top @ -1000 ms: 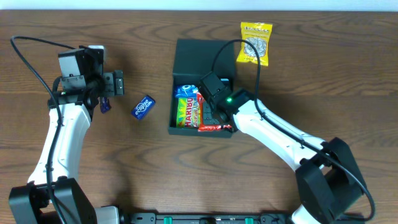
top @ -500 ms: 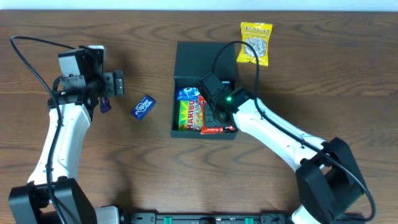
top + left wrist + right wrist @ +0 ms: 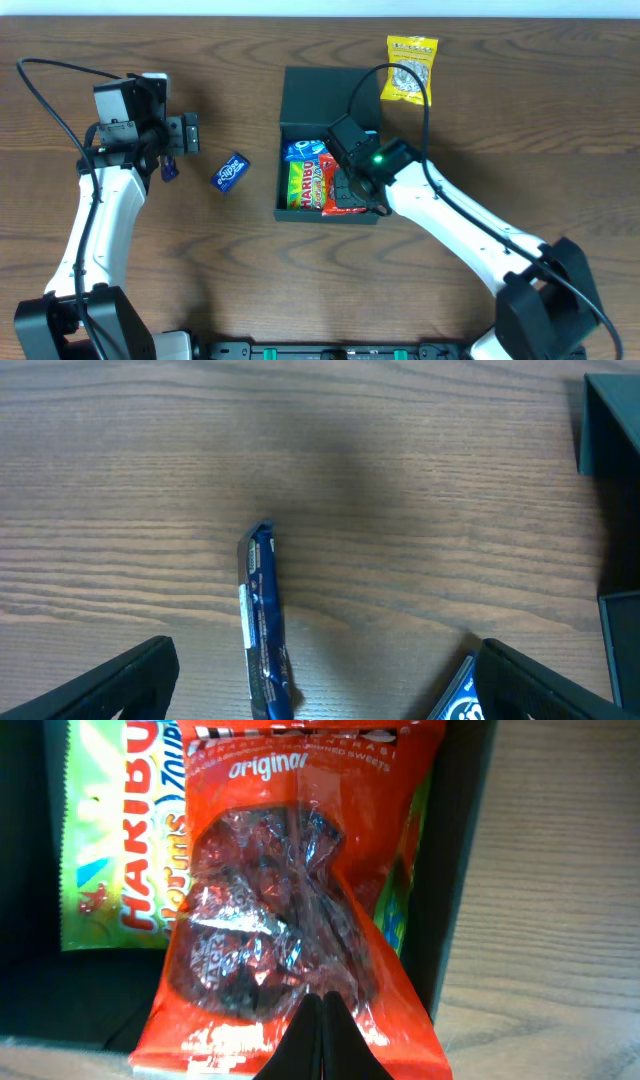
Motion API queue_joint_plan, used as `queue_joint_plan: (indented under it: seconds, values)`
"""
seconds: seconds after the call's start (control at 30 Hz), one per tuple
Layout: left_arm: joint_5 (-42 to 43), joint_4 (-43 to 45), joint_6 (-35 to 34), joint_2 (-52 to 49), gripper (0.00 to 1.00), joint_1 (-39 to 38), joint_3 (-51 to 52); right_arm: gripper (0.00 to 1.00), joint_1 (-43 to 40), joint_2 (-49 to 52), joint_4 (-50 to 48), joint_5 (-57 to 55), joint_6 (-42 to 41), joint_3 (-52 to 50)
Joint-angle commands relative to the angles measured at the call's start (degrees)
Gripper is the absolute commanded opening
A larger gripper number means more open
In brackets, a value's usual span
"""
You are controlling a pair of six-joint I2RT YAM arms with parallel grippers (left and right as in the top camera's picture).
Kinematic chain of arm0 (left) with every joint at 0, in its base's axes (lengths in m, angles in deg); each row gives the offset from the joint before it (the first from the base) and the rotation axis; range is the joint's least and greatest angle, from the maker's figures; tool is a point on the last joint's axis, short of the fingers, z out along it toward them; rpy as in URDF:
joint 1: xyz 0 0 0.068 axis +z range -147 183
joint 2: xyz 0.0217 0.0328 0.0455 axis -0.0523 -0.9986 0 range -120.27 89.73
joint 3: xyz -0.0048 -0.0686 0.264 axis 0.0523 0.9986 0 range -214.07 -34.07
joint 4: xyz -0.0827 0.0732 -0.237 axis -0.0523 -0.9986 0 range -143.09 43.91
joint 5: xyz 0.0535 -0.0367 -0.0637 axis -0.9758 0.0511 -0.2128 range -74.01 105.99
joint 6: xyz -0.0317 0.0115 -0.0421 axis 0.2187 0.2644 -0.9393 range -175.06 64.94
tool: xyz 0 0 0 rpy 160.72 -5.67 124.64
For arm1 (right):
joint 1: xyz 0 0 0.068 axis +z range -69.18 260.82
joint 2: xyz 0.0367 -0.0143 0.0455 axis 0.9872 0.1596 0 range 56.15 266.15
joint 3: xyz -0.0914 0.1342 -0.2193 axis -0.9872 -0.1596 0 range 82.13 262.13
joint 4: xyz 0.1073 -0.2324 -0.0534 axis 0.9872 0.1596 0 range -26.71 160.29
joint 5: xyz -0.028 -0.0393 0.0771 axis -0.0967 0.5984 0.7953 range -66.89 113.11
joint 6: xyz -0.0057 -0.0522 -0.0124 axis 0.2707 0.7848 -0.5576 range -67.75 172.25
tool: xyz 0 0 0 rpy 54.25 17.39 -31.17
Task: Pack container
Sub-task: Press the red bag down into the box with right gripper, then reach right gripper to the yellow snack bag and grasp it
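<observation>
The dark teal container [image 3: 290,205] stands mid-table with its lid [image 3: 320,92] open toward the back. Inside lie a blue packet [image 3: 302,150], a green Haribo bag [image 3: 304,185] [image 3: 105,840] and a red sweets packet [image 3: 340,205] [image 3: 290,870]. My right gripper [image 3: 347,188] [image 3: 322,1015] is shut and points down over the red packet's near end, with nothing between its fingers. My left gripper [image 3: 182,137] [image 3: 325,695] is wide open above the table at the left. A thin blue packet [image 3: 262,620] [image 3: 168,168] stands on edge between its fingers.
A second small blue packet [image 3: 231,171] [image 3: 455,700] lies between the left gripper and the container, beside the left gripper's right finger. A yellow snack bag [image 3: 411,70] lies behind and to the right of the container. The right arm's cable arcs over the lid.
The right arm and gripper shifted a little to the right over the box. The left arm has not moved.
</observation>
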Motion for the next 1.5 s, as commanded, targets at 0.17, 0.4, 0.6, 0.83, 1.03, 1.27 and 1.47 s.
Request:
queue_joint_plan:
  seconds: [0.17,0.4,0.6,0.83,1.03,1.27,1.47]
  values:
    - [0.15,-0.15,1.03,-0.11,0.95,0.13,-0.81,0.01,-0.04,9.55,-0.72,-1.44,1.33,0.11]
    - [0.15,-0.15,1.03,-0.11,0.95,0.13,-0.81,0.01,-0.04,10.05,-0.57,-1.46,1.31,0.57]
    - [0.15,-0.13,1.03,-0.11,0.95,0.13,-0.81,0.01,-0.44,3.87,-0.26,-1.44,2.19,2.05]
    - [0.15,-0.15,1.03,-0.11,0.95,0.13,-0.81,0.01,-1.49,-6.93,-3.21,-7.52,2.56,2.21]
    - [0.15,-0.13,1.03,-0.11,0.95,0.13,-0.81,0.02,-5.05,-10.21,-10.54,-20.87,2.56,2.19]
    - [0.15,-0.15,1.03,-0.11,0.95,0.13,-0.81,0.03,-13.84,-5.16,-23.17,-24.13,2.56,2.12]
    - [0.15,-0.15,1.03,-0.11,0.95,0.13,-0.81,0.63,-19.93,2.91,-35.91,-22.95,2.6,2.12]
